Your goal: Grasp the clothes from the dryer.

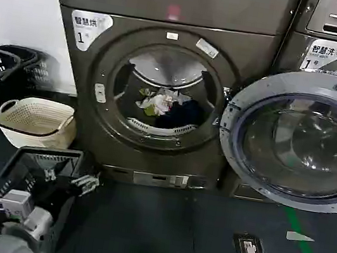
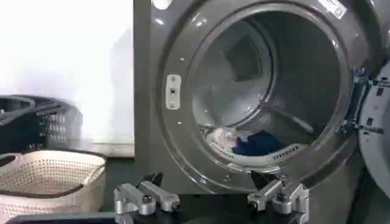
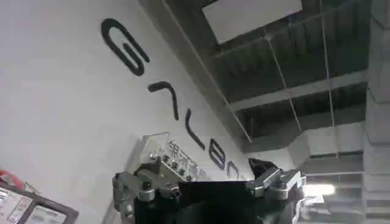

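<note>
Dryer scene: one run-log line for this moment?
dryer door open | clothes in drum | left hand open, low before porthole | right hand open, facing ceiling

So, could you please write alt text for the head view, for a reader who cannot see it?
An open dryer holds the clothes low in its drum, and its round glass door is swung out to the right. The left gripper waits low, over a black basket, next to a cream basket.

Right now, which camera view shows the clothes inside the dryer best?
The head view: it looks straight into the dryer at the whole pile of clothes. The left wrist view catches them from the side, partly hidden by the rim. The right wrist view faces a wall and ceiling.
</note>
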### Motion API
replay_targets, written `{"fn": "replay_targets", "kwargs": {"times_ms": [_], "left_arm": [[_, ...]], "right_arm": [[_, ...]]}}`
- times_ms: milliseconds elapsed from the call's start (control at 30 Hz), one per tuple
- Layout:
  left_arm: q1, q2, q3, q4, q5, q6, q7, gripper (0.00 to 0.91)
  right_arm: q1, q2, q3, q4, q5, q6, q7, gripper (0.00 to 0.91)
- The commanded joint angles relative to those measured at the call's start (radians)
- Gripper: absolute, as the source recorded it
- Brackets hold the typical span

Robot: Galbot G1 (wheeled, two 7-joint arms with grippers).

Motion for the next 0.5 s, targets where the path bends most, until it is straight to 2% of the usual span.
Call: {"fn": "replay_targets", "kwargs": {"times_ms": [33, 500], "left_arm": [[0.004, 0.001, 0.003, -0.009, 0.006, 0.009, -0.003, 0.907], [-0.007, 0.013, -0.030, -0.002, -0.009, 0.011, 0.012, 0.907]], "right_arm": [[0.005, 0.003, -0.002, -0.005, -0.008, -0.007, -0.005, 0.907], [0.022, 0.009, -0.016, -0.002, -0.002, -0.002, -0.015, 0.907]]}}
